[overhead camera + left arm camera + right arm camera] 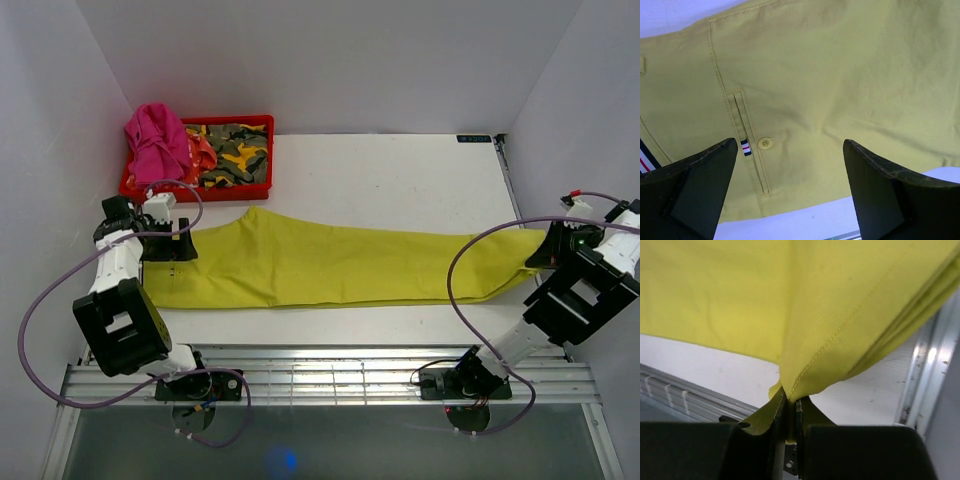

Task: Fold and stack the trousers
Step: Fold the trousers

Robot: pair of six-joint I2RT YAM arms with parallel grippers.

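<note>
Lime trousers (340,265) | axis left-right | waist left | hem pinched by right tool (790,402)

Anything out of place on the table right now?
Only the pink garment, which spills over the far-left corner of the red bin. The trousers lie straight, their cuff end pinched in the right gripper.

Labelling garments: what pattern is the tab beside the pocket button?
The tab: navy, white, red stripes; left wrist view.
</note>
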